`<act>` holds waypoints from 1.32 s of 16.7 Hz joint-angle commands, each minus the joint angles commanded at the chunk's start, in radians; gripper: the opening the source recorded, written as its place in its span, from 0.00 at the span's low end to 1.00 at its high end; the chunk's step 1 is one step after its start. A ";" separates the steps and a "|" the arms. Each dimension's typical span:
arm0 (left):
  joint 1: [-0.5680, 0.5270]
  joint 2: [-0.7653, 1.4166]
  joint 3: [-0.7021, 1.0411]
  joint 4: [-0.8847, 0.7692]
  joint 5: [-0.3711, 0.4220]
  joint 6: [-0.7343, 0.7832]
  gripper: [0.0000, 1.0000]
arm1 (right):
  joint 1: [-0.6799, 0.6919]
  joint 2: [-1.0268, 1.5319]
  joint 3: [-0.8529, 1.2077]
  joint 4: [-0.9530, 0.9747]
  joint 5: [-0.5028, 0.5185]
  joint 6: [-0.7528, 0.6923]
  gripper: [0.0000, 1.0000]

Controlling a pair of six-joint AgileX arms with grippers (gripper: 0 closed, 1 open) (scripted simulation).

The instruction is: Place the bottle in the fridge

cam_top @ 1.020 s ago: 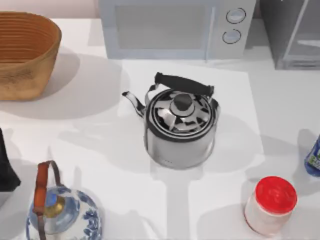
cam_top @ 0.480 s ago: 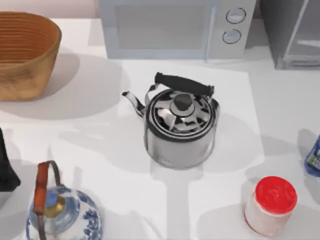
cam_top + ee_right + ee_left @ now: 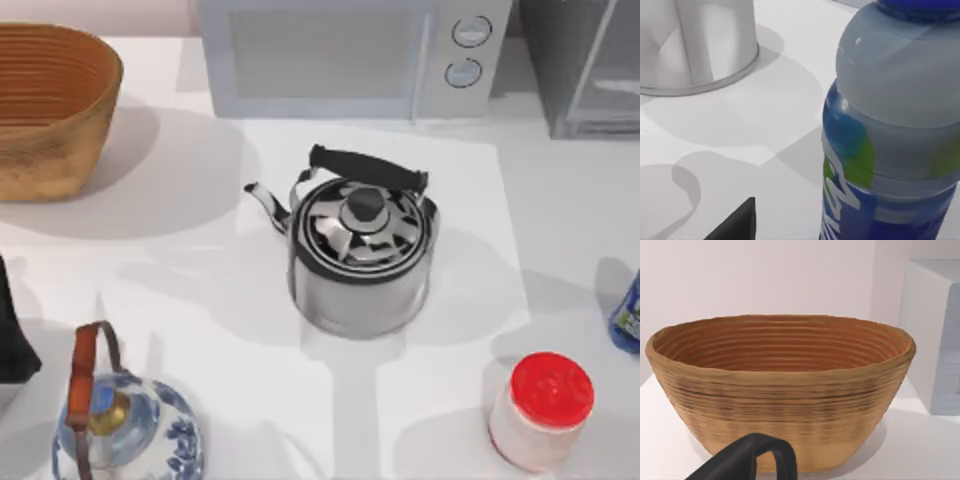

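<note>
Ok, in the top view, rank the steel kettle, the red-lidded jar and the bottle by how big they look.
1. Steel kettle, clearly largest.
2. Red-lidded jar.
3. Bottle, though the picture's right edge crops it, so its true rank against the jar is unsure.

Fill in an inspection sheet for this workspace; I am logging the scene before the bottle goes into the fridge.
Surface: white table, lit, with shadows.
Job's things: bottle upright at the right edge, near the red-lidded jar; fridge at the back right corner.
Clutter: steel kettle at centre, microwave at the back, woven basket at back left, blue-patterned teapot at front left.
Grippers: a dark left finger faces the basket; a dark right finger is beside the bottle.
Cables: nothing seen.
Surroundings: pale wall.
</note>
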 joint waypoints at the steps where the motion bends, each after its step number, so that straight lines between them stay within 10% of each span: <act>1: 0.000 0.000 0.000 0.000 0.000 0.000 1.00 | -0.012 0.030 0.004 0.008 -0.026 -0.018 1.00; 11: 0.000 0.000 0.000 0.000 0.000 0.000 1.00 | -0.010 0.062 0.005 0.052 -0.045 -0.003 1.00; 22: 0.000 0.000 0.000 0.000 0.000 0.000 1.00 | 0.186 0.252 -0.012 0.618 0.115 0.376 1.00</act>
